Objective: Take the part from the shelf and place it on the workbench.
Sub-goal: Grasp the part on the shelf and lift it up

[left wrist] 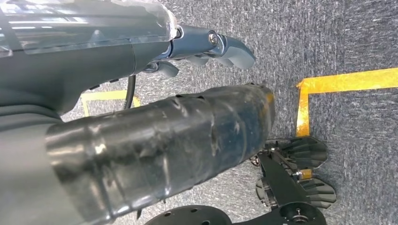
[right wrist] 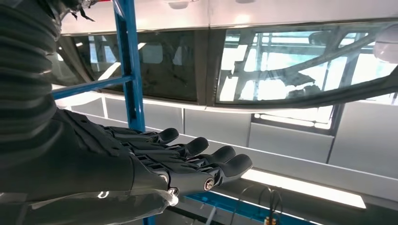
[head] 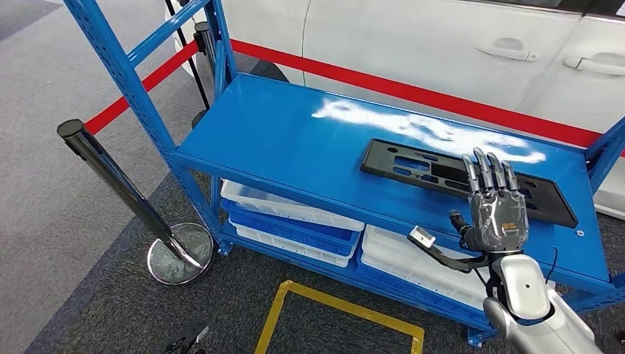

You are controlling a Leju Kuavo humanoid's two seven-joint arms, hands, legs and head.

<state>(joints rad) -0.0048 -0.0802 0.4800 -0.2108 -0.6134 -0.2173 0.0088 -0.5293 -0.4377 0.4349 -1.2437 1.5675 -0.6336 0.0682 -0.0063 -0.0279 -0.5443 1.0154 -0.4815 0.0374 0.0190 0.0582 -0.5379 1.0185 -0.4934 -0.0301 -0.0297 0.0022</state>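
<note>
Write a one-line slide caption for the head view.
The right hand, fingers extended, reaches over the flat black part lying on the blue shelf, a white car behind.

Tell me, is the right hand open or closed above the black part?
Open. The right hand has its fingers stretched out straight, holding nothing, over the black part, which lies flat on the blue shelf.

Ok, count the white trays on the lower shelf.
3 visible: two stacked at the left, upper white tray over lower white tray, one at the right. More may be hidden.
</note>
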